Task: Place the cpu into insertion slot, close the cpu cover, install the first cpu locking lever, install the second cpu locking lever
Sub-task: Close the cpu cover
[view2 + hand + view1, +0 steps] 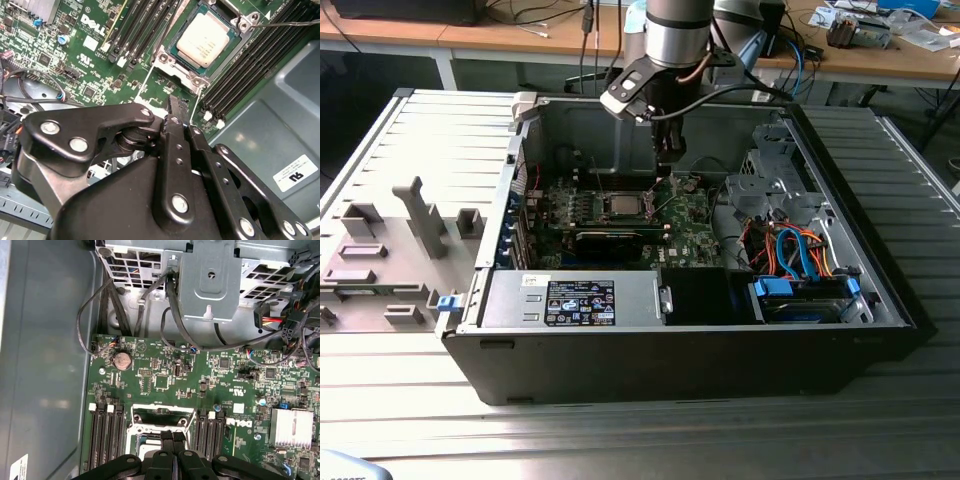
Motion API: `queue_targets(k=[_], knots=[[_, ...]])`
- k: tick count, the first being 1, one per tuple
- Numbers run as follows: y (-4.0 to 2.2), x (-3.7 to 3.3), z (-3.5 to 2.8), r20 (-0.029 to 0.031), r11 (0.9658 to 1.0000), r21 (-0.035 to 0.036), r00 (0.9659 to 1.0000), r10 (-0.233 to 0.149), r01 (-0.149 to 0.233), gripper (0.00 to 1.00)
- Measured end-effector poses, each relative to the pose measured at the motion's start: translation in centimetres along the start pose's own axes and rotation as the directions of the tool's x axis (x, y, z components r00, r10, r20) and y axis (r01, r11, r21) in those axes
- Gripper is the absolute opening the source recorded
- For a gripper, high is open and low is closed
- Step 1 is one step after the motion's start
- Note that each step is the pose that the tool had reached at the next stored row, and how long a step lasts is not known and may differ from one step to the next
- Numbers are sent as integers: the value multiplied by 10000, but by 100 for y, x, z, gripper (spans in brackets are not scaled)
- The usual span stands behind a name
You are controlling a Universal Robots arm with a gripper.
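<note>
You see one cpu (205,40) lying flat in the socket (176,67), pale metal top up, sides equal; your one gripper (178,107) hangs just beside it, fingers pressed together.

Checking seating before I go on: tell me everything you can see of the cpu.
The cpu is a flat square chip with a pale silver-grey metal top and a thin green edge. It lies flat inside the metal-framed socket, between rows of memory slots. The claw is apart from it.
</note>
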State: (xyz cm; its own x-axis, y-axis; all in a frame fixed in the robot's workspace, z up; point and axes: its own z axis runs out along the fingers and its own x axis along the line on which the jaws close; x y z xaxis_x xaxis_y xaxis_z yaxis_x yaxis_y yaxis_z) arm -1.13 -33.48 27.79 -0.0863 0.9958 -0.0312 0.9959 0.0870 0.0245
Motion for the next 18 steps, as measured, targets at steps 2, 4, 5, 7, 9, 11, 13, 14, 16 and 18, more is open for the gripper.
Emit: queue_targets(k=[2,4,5,7,9,11,13,14,16,18], knots=[[22,-2,1,-2,10000,1,10000,0,0,11],[35,-3,1,-4,10000,2,10000,0,0,11],[41,-4,1,-5,10000,3,10000,0,0,11],[52,-5,2,-8,10000,3,10000,0,0,11],[66,-6,2,-10,10000,4,10000,0,0,11],[81,-7,2,-11,10000,5,10000,0,0,11],[94,-8,3,-12,10000,7,10000,0,0,11],[100,-9,3,-12,10000,7,10000,0,0,11],[112,-10,3,-14,10000,8,10000,0,0,11],[125,-11,4,-17,10000,11,10000,1,-1,11]])
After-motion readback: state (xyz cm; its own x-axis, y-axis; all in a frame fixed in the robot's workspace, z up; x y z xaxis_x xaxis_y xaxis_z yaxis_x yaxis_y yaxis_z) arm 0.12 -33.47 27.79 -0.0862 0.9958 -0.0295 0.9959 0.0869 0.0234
